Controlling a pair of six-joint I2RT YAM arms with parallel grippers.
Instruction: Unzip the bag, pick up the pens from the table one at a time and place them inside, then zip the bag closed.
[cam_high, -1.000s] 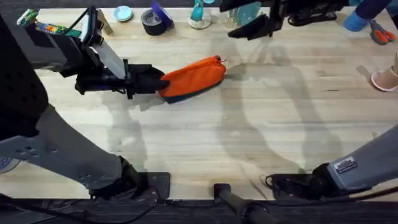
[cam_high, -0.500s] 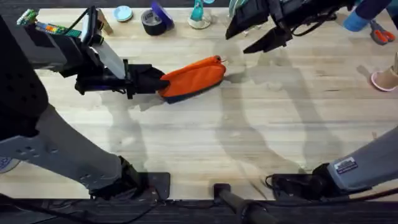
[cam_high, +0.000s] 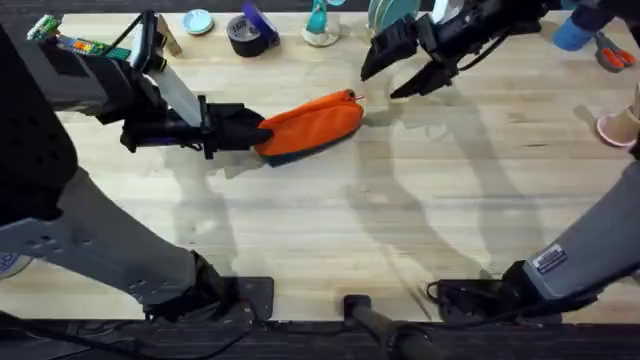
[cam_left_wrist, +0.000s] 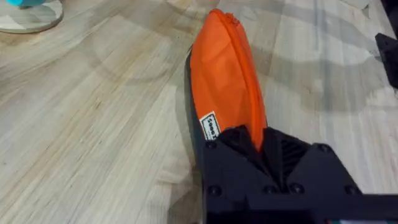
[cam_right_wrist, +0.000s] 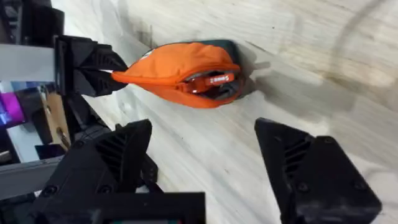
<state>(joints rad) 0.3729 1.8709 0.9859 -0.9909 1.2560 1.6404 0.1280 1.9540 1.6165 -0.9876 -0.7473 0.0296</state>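
The orange bag (cam_high: 312, 122) lies on the table (cam_high: 330, 230) at the centre left, its zipper running along the top. My left gripper (cam_high: 254, 130) is shut on the bag's left end, and in the left wrist view its black fingers (cam_left_wrist: 244, 144) clamp the orange fabric (cam_left_wrist: 224, 81). My right gripper (cam_high: 396, 68) hangs open just right of the bag's far end, not touching it. The right wrist view shows the bag (cam_right_wrist: 177, 70) with its zipper pull (cam_right_wrist: 211, 79) facing my open right gripper (cam_right_wrist: 211, 165). The pens are out of view.
Along the far edge stand a black tape roll (cam_high: 246, 36), a small blue lid (cam_high: 197, 20) and a teal object on a white base (cam_high: 320, 28). A pink cup (cam_high: 622, 126) and scissors (cam_high: 610, 55) sit far right.
My right gripper has swung down from the far edge toward the bag's zipper end, fingers spread. The left gripper and the bag have not moved.
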